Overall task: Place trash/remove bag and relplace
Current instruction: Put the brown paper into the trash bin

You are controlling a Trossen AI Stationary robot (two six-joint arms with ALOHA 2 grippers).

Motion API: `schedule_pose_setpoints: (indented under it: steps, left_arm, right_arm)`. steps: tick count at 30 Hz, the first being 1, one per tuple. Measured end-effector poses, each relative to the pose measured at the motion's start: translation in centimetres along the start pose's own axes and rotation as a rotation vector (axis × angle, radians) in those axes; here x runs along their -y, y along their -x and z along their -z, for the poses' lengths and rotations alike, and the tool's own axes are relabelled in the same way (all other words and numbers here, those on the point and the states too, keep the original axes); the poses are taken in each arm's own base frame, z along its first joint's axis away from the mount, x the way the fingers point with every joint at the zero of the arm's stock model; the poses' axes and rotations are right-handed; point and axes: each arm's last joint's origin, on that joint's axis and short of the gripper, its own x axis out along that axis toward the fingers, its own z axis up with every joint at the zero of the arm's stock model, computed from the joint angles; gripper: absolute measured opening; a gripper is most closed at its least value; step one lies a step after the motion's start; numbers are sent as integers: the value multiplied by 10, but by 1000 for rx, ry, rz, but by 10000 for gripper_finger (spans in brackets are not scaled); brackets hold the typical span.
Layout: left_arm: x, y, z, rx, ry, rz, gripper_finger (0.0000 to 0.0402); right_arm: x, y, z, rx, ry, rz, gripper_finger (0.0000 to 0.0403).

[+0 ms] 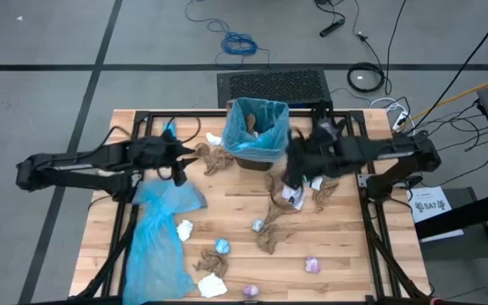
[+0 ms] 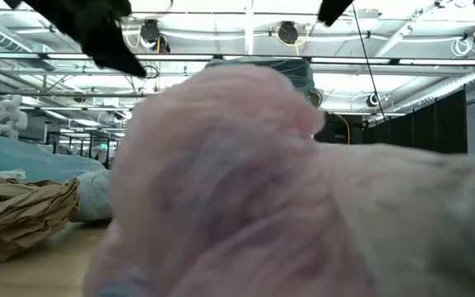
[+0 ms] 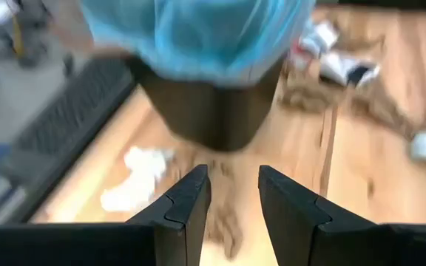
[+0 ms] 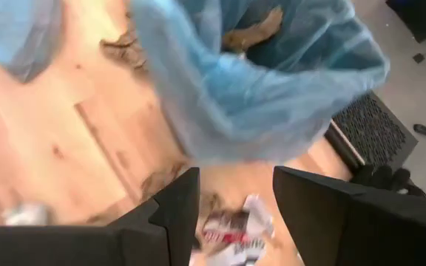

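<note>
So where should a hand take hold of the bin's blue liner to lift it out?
Probably the blue liner is best pinched at its folded-over rim on the side facing the left hand, coming from above. That cuff hangs loose outside the dark bin, offering a thin graspable edge.

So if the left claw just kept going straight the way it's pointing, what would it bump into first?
Most likely the dark trash bin with its blue bag liner, straight ahead of the left gripper, whose fingers are open and empty. Brown paper scraps lie on the table below that line, though depth is unclear.
</note>
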Motion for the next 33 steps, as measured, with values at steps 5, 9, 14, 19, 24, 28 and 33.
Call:
schedule_pose_setpoints:
  steps: [5,9,14,19,24,28,33]
  left_arm:
    - [-17,-21,4,-89,29,66,122]
    - [-32,-33,7,-128,62,69,122]
    - [-48,-44,12,-175,123,26,122]
    - [-59,-54,18,-229,171,-11,138]
    - [-64,-65,24,-284,200,-30,173]
    - [-65,-74,29,-331,205,-25,207]
    - [-66,-84,34,-376,200,-55,229]
  right_arm:
    - [-31,20,38,38,-13,-4,164]
    - [-54,22,77,35,-51,-15,164]
    - [-72,14,129,24,-152,-17,164]
    - [-85,-2,175,33,-289,-57,164]
    - [-96,-24,213,95,-420,-162,164]
    - [-101,-43,232,110,-494,-238,164]
    - [-100,-65,246,300,-480,-287,164]
